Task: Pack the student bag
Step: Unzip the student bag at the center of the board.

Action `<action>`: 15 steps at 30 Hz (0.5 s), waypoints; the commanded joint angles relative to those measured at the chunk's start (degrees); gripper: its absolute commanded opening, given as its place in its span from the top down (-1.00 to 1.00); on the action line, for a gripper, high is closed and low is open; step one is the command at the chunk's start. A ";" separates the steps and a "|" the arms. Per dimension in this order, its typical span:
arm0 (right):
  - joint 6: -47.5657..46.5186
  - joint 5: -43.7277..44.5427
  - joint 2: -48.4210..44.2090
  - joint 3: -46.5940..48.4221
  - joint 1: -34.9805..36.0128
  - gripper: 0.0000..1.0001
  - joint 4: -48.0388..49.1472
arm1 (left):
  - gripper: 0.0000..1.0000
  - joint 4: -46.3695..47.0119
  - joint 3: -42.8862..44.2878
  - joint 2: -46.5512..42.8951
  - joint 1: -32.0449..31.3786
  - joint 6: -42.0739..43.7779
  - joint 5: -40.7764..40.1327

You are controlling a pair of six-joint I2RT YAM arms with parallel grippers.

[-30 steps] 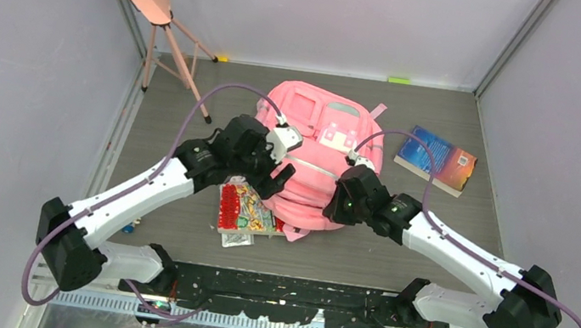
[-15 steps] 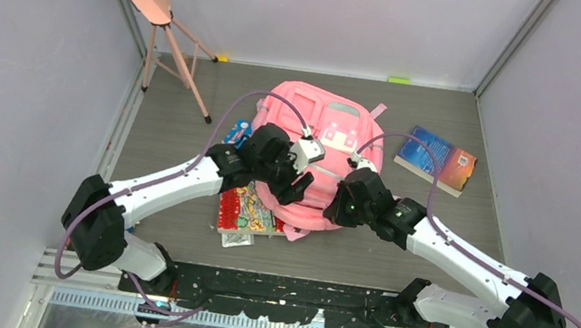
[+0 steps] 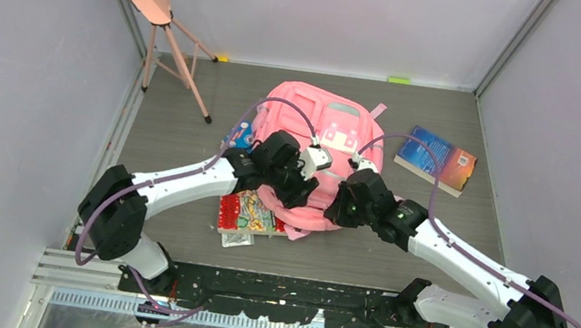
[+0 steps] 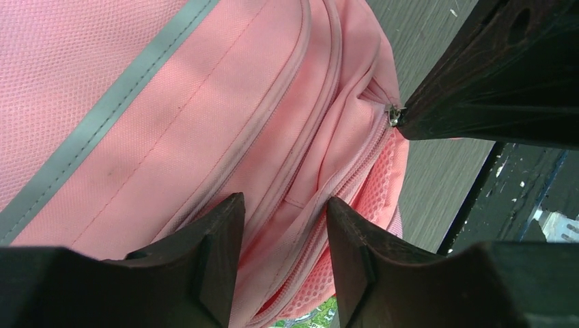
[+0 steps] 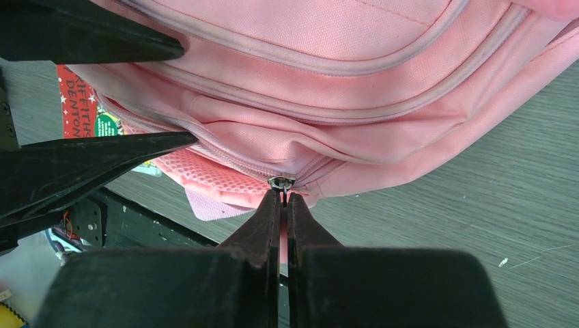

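Student bag (image 3: 336, 123): R jaws clamped on zip pull (image 5: 280, 182), mostly hidden; L jaws half-parted astride seam (image 4: 290, 198), contact unclear.

Open floor (image 3: 402, 111) between student bag (image 3: 313, 103) and book (image 3: 436, 159) — tripod (image 3: 171, 27) left.

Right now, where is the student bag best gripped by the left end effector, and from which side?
Grip the student bag's raised fabric fold beside the zipper, coming down from the left. It stands between the left end effector's open jaws, opposite the zipper pull pinched by the right end effector, so it likely steadies the seam.
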 commanded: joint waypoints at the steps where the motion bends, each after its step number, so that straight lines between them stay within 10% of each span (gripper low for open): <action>1: -0.33 -0.39 -2.20 -0.15 -0.17 0.99 1.98 | 0.05 3.12 1.13 0.84 -1.04 -0.18 -0.42; 5: -0.17 -0.08 -2.74 0.13 -0.17 0.99 2.04 | 0.17 2.16 1.09 1.76 -2.42 -0.15 -0.11; 11: 0.38 2.71 -3.29 1.61 -0.17 0.99 -0.50 | 1.00 -0.77 1.43 -0.24 -3.49 0.85 -4.48; 15: 1.18 6.44 -3.46 3.60 -0.17 0.99 -4.60 | 1.00 -1.15 2.05 -4.68 -3.58 0.69 -10.36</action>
